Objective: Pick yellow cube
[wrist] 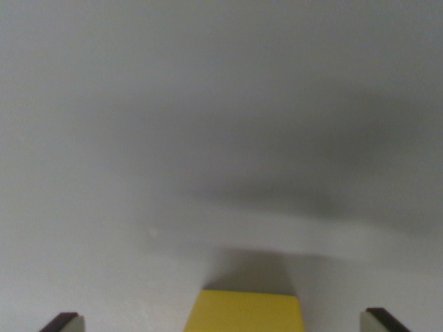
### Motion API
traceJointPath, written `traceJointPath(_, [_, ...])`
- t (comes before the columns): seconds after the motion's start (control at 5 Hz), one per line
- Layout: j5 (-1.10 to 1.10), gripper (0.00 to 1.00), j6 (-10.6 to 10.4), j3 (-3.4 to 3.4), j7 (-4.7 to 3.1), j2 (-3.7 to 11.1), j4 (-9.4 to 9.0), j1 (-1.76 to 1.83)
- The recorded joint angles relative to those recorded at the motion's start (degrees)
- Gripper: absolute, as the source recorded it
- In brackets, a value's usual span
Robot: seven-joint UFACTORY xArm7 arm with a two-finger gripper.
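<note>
Approach step: I am nearing the cube (243, 312) with the gripper (223, 322) spread wide; closing comes later.

My fingertips (66, 321) stand at the two bottom corners of the wrist view, well apart. Between them, at the bottom edge, sits the cube (246, 312) on the table (138, 138), touching neither tip, nearer the middle than either side. Its shadow lies just behind it on the table.
</note>
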Motion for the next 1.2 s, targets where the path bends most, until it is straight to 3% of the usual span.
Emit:
traceJointPath(0.2, [0.0, 0.0, 0.0, 0.0, 0.0, 0.0, 0.0, 0.0])
traceJointPath(0.4, [0.29, 0.0, -1.78, -0.08, -0.49, 0.35, -1.59, -0.04])
traceJointPath(0.6, [0.29, 0.0, -1.78, -0.08, -0.49, 0.35, -1.59, -0.04])
traceJointPath(0.8, [0.54, 0.0, -3.33, -0.14, -0.91, 0.65, -2.99, -0.08])
traceJointPath(1.0, [0.54, 0.0, -3.33, -0.14, -0.91, 0.65, -2.99, -0.08])
traceJointPath(1.2, [0.75, 0.0, -4.64, -0.2, -1.27, 0.91, -4.16, -0.12])
